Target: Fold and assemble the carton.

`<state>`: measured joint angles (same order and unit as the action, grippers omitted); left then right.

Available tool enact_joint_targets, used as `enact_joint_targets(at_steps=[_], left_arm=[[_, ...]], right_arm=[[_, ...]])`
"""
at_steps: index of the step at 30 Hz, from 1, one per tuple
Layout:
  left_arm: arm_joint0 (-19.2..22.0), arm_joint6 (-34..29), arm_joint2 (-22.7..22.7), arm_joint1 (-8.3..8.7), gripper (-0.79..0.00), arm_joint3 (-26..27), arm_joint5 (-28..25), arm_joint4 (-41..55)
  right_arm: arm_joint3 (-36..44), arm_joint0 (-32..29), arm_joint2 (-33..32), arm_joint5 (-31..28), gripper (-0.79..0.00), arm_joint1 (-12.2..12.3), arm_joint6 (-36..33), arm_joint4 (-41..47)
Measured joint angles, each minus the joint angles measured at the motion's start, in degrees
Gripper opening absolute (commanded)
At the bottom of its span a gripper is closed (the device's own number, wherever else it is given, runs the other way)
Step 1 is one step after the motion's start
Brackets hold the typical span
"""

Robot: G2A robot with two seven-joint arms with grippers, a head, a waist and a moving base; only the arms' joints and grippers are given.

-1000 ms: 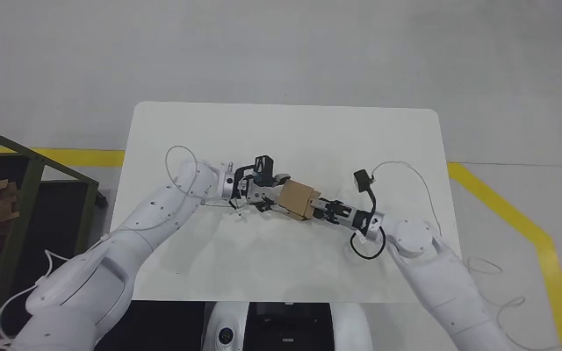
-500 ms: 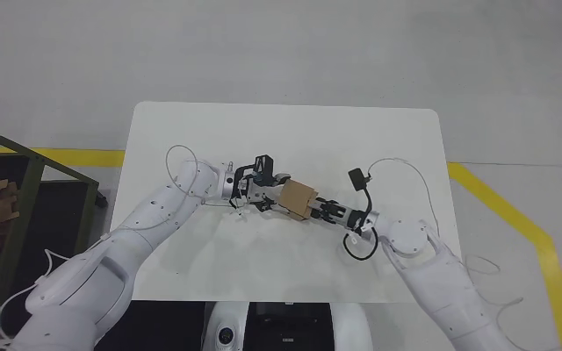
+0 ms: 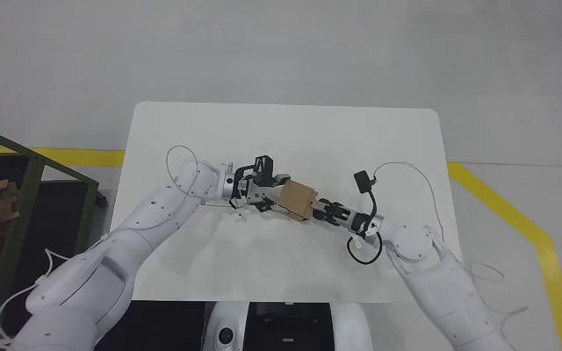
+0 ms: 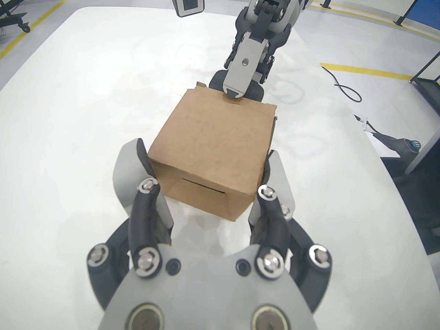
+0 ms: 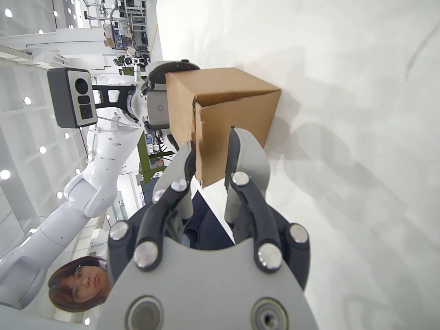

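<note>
A small brown carton [image 3: 299,199] lies on its side near the middle of the white table [image 3: 176,132]. My left gripper [image 3: 270,195] holds one end, and in its wrist view its fingers [image 4: 137,163] press the two side walls of the carton [image 4: 216,135] around a closed end with a slit. My right gripper [image 3: 319,210] is at the opposite end, not yet holding it. In the right wrist view that gripper [image 5: 211,156] is part open at a loose end panel of the carton [image 5: 220,104]. From the left wrist view, the right gripper [image 4: 237,95] touches the carton's far upper edge.
The two arms meet at the carton from opposite sides. Wrist cameras stick up beside it, one on the left arm [image 3: 263,163] and one on the right arm [image 3: 361,181], with a thin cable [image 3: 413,175] looping off. A dark green rack [image 3: 26,193] stands beyond the table's left edge.
The right arm's elbow and wrist camera shifted slightly back and forth. The carton and the left gripper stayed in place.
</note>
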<state>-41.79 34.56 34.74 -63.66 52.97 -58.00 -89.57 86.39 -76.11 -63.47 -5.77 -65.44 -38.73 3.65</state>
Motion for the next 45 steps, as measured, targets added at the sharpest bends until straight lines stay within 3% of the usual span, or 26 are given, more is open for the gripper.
enact_joint_targets(at_steps=[5,6,8,31,36,38,40,45], left_arm=[[0.02,0.01,0.02,-0.02,-0.234,-0.09,0.00,0.09],[0.01,0.00,0.05,-0.02,-0.234,-0.09,0.00,0.10],[0.00,-0.05,0.07,-0.03,-0.231,-0.07,0.00,0.09],[-0.13,-0.16,0.33,0.04,-0.243,0.28,0.00,-0.03],[-0.15,0.05,0.52,0.13,-0.209,0.12,0.00,0.00],[-0.19,0.08,0.56,0.15,-0.175,0.05,0.00,-0.02],[-0.23,0.16,0.56,0.18,0.000,0.03,0.00,-0.02],[-0.17,2.30,-0.16,0.67,0.000,-0.20,0.00,0.44]], right_arm=[[0.59,-1.14,-0.75,-0.89,-0.671,0.19,-0.19,0.52],[0.76,-1.40,-0.90,-0.97,-0.727,0.24,-0.21,0.52],[0.91,-1.69,-1.05,-1.04,-0.754,0.29,-0.28,0.52],[-0.58,2.20,2.53,0.12,-0.745,-0.63,-1.06,-0.05],[-1.09,2.06,2.28,-0.08,-0.733,-0.65,-0.53,0.19],[-0.97,1.44,1.78,-0.56,-0.711,-0.54,-0.31,0.42],[-0.62,0.51,1.16,-1.14,-0.616,-0.38,-0.12,0.68],[0.74,-1.71,-0.37,-2.16,-0.425,0.02,0.62,0.68]])
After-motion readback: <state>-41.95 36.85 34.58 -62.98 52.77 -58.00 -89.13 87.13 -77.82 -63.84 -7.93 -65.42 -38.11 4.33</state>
